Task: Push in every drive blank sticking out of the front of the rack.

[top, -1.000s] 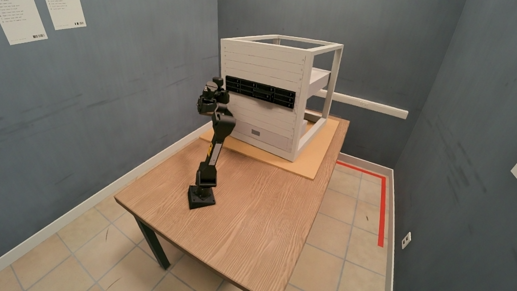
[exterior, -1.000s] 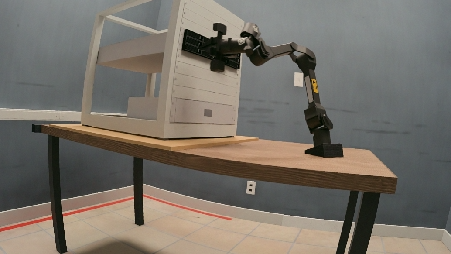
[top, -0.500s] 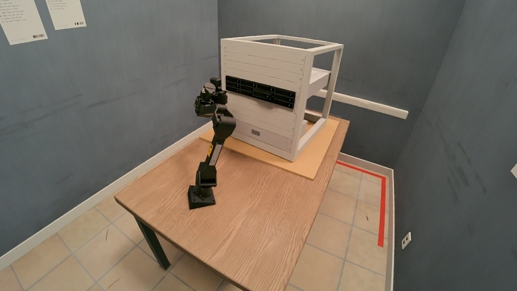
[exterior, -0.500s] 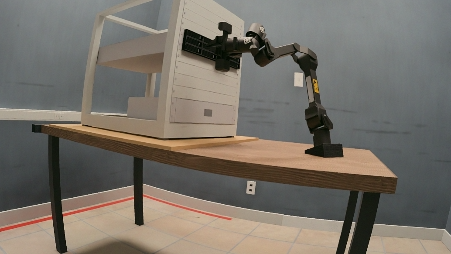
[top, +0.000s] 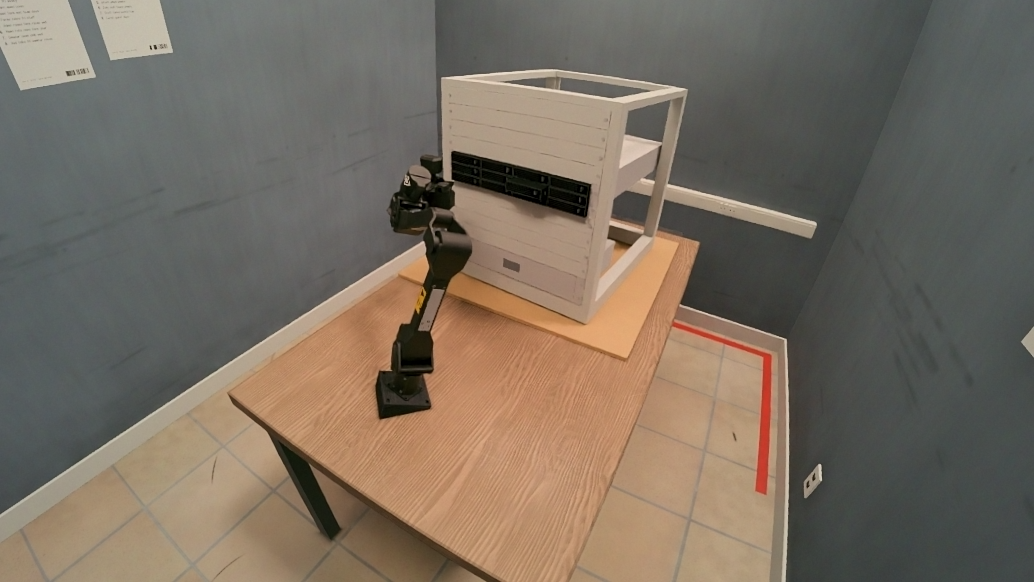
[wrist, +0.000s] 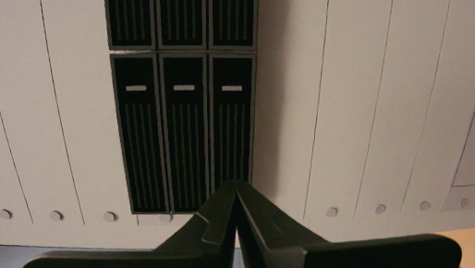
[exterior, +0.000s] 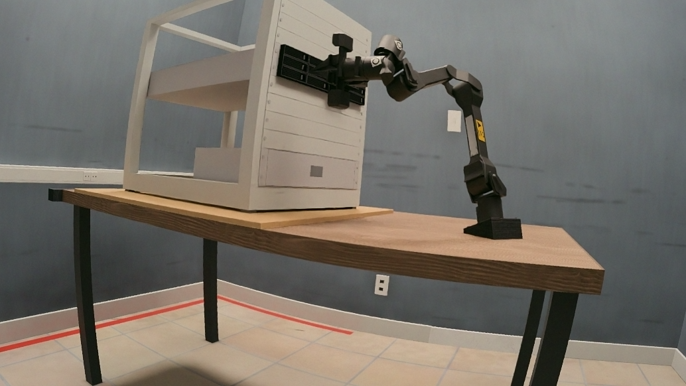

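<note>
The pushing step is in hand: the fingers [top: 448, 189] [exterior: 314, 71] are clenched with nothing between them, so that their joined tips can serve as a pusher. They are held before the left end of the drive bay [top: 492, 173] [exterior: 292, 69] [wrist: 184, 139], left of centre in the top view. In the wrist view the tips overlap the lower end of the rightmost blank [wrist: 232, 134]; whether it is touched cannot be told.

The rack [top: 615, 144] [exterior: 261, 95] [wrist: 360, 115] is seen upright on the tan board [top: 622, 339] [exterior: 269, 221], which is carried by the counter [top: 470, 433] [exterior: 480, 244]. In the top view, one protruding blank [top: 526, 189] appears to be left standing proud, right of the bay's middle, with shadow cast beneath. In the wrist view, no clear step is shown among the three whole blanks at the end, though small protrusion cannot be ruled out.

If the end blank is already seated, the tips should be drawn clear and carried sideways to the proud one. It should then be pressed straight inward, slowly, near the middle of its face, until it is stopped and latched. With the rack unfastened, too hard a push could cause sliding or tipping.

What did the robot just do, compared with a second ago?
The gripper drew back a little, away from the front of the rack. It took hold of nothing and let go of nothing. The rack, its visible drive blanks and the arm's base look unmoved.
</note>
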Controlling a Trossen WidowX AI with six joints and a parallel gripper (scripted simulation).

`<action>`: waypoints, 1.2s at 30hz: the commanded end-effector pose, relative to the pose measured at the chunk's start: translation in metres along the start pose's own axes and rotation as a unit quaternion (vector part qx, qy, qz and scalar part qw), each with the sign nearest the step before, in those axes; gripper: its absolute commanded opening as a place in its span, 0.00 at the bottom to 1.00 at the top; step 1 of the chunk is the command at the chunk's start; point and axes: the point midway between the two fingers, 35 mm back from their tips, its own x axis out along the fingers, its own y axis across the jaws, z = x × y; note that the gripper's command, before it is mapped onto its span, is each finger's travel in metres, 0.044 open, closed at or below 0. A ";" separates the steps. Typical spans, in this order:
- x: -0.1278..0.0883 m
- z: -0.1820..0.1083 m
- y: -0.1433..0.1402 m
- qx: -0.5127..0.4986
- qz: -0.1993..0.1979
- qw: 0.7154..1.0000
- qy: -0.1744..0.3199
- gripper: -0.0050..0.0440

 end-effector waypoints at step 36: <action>-0.013 0.122 0.063 0.011 0.005 1.000 -0.005 0.00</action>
